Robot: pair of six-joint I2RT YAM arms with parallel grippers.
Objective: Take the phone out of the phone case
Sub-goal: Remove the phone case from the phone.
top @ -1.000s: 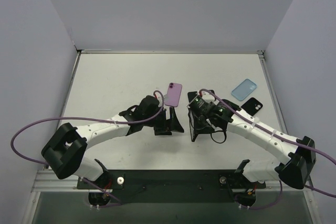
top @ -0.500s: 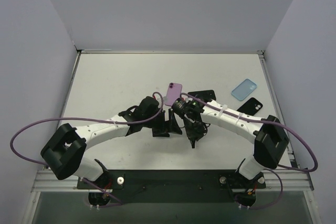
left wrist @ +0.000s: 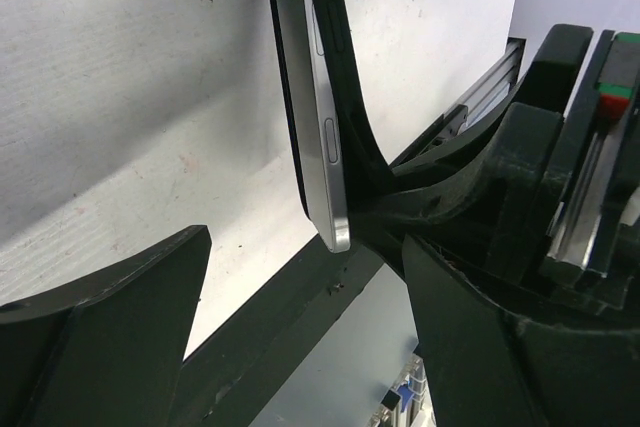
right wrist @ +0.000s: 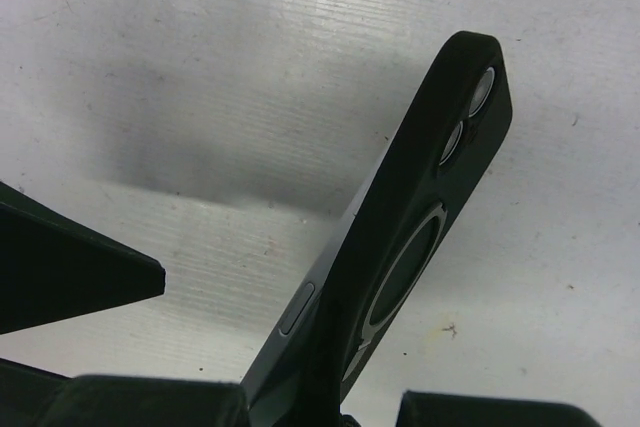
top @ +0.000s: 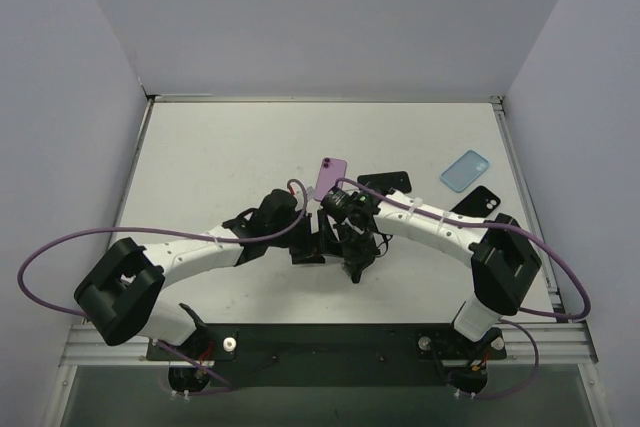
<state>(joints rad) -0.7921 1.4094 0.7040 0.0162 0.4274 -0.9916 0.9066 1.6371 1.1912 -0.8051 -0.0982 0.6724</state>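
The phone [left wrist: 322,127], with a silver side edge, sits in a black case [right wrist: 425,217] with a camera cutout and a ring on its back. My right gripper [top: 351,255] is shut on the cased phone and holds it on edge above the table; in the right wrist view it passes between my fingers [right wrist: 320,399]. In the left wrist view the case [left wrist: 352,117] curves away from the phone's lower corner, which shows bare. My left gripper [top: 322,238] is open, and that corner lies between its jaws [left wrist: 300,262] without touching them.
A purple phone [top: 331,178] lies just behind the grippers. A black case [top: 386,183] lies to its right. A light blue case [top: 465,169] and another black case [top: 480,202] lie at the right. The table's near edge and black rail [top: 330,337] are close in front.
My right arm has swung left, bringing the cased phone up to the left gripper. The left gripper has shifted slightly and now straddles the phone's corner.
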